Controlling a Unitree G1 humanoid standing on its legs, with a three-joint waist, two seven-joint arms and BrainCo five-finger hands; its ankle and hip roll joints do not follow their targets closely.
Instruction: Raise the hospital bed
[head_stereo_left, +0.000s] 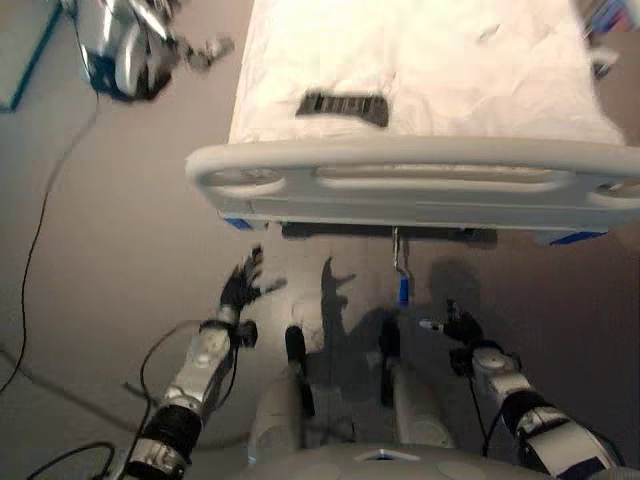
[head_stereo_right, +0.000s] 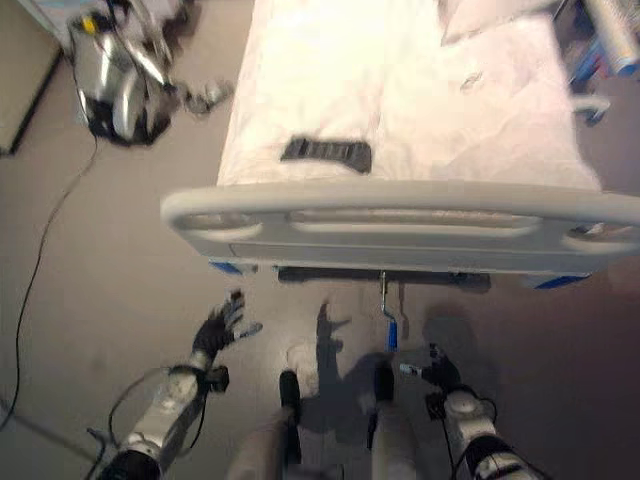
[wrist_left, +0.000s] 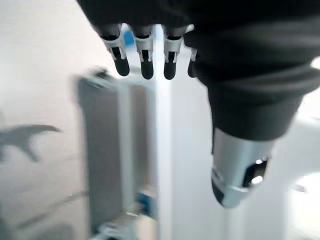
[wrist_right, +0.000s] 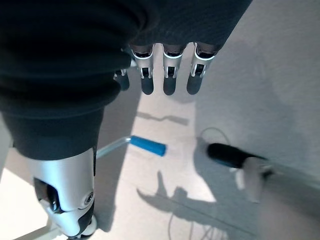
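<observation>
Below the hospital bed's footboard (head_stereo_left: 400, 175), hung a blue-handled crank (head_stereo_left: 403, 291), ungrasped; right hand (head_stereo_left: 455, 325) close beside, left hand (head_stereo_left: 240, 285) apart, both loosely spread. Approach step, seemingly; next, gripping and turning.

A white sheet (head_stereo_left: 420, 70) covers the bed, its footboard (head_stereo_left: 420, 175) pale grey, crank handle (head_stereo_left: 403, 291) blue.
</observation>
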